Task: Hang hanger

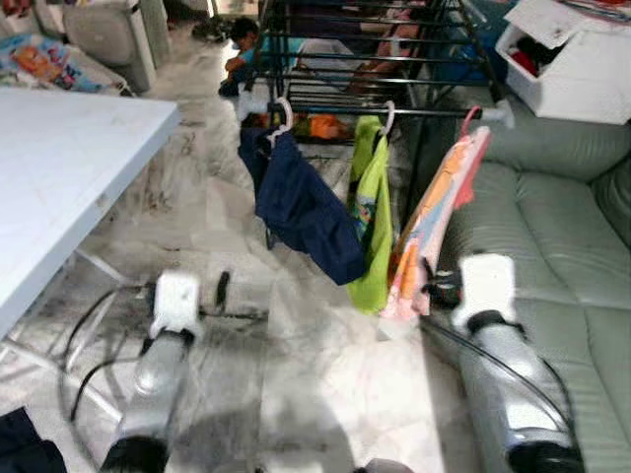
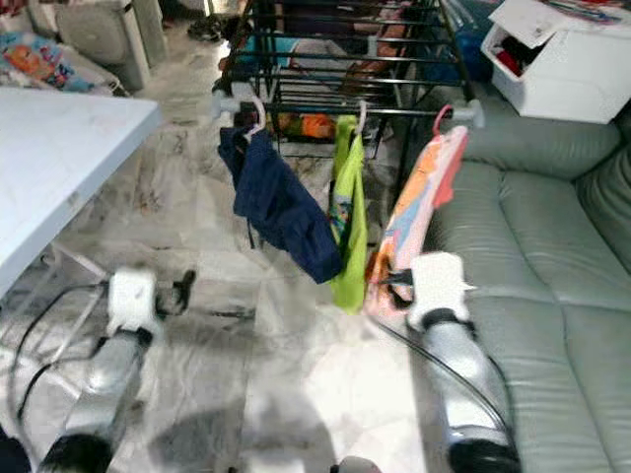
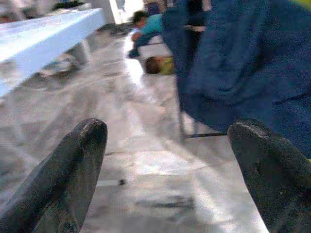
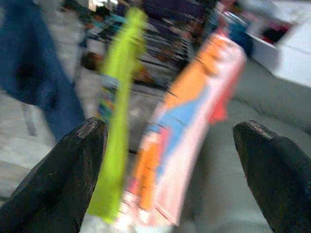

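The pink-and-orange garment on its red plastic hanger (image 1: 434, 232) hung at the sofa end of the black metal drying rack (image 1: 375, 69). The right gripper (image 4: 170, 160), fingers spread and empty, sat just before it; release seemed done, withdrawal next. The left gripper (image 3: 165, 165) was open too.

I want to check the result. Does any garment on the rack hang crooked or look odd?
The navy garment hangs slanted, trailing toward the green one. The pink-orange one also slants. All three hang from the rack.
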`<state>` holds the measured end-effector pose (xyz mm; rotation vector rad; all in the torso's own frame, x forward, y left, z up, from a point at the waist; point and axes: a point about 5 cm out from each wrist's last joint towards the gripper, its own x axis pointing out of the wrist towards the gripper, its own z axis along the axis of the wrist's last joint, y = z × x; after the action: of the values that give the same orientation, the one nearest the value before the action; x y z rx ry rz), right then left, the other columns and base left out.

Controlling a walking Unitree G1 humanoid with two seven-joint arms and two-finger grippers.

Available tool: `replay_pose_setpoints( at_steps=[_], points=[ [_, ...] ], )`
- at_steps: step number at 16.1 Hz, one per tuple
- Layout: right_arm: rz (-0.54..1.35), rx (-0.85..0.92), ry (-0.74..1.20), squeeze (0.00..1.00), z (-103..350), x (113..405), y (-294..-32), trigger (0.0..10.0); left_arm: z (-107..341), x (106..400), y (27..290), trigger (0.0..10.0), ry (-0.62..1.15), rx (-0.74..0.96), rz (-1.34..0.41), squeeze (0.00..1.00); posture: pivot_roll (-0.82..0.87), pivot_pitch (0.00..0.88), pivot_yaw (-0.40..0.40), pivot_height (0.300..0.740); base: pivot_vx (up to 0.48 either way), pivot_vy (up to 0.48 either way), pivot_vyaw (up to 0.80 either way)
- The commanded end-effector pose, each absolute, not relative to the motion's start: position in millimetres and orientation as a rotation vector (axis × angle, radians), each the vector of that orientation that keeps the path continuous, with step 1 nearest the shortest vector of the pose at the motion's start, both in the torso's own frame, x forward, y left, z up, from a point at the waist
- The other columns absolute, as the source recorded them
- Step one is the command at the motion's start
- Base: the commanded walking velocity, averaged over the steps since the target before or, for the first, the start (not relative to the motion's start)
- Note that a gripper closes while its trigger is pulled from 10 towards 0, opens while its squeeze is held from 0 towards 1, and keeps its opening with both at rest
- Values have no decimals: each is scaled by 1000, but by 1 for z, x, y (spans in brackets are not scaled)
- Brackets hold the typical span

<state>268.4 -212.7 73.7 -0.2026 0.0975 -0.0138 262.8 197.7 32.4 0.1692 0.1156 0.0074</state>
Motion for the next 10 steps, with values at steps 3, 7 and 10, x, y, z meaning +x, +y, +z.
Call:
replay_pose_setpoints(
  at_steps=[3, 7, 10],
  points=[
    [6, -244, 126, 0, 67, 273, -201, 10000, 40, 254, 215, 10000, 95, 211, 25, 0, -2, 0, 0, 740, 0, 0, 0],
    [54, -243, 79, 0, 75, 275, -186, 10000, 36, 247, 222, 10000, 123, 184, 42, 0, -2, 0, 13, 740, 0, 67, 0],
    [73, -174, 101, 0, 72, 269, -194, 10000, 38, 253, 211, 10000, 120, 172, -5, 0, -13, 0, 15, 740, 80, 417, 0]
  ],
)
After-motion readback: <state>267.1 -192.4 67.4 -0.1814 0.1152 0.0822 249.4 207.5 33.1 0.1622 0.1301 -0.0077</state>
